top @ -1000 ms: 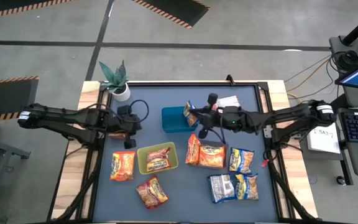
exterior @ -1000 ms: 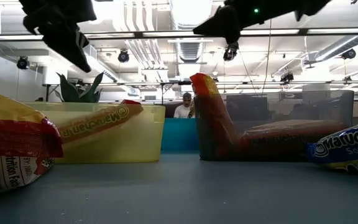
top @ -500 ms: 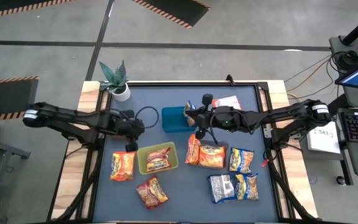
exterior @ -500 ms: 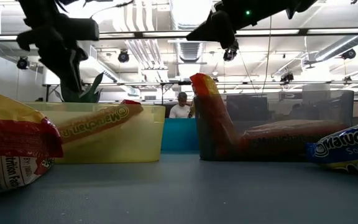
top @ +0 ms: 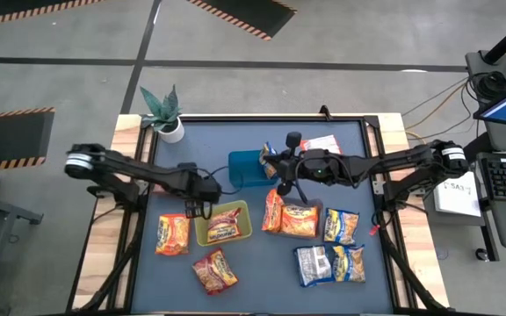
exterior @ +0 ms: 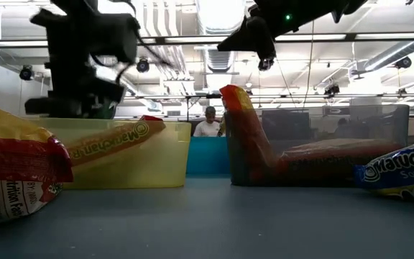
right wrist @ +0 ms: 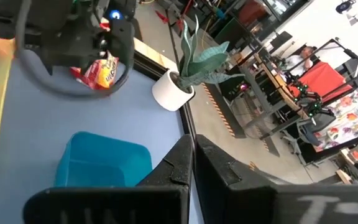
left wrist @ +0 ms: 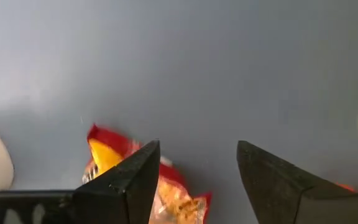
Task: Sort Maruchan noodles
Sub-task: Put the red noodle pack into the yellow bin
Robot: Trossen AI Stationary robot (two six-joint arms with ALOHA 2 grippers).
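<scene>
While left gripper [top: 202, 207] hovers jaws apart, holding nothing, orange packet [top: 173, 234] lies just below and beside, near yellow tray [top: 202, 233]. Risk: descending off-centre, pushing packet away. Right gripper [top: 281, 186] shut, empty, above blue tray [top: 240, 168].

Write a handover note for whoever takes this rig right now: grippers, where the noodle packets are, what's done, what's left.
Left gripper: open, empty, over the mat by the yellow tray.
Right gripper: shut, empty, beside the blue tray.
Done: one orange packet in the yellow tray, one packet at the blue tray's edge, orange packets in the dark tray.
Left: loose packets on the mat, blue-and-yellow ones on the right, one pink-white packet at the back.
</scene>
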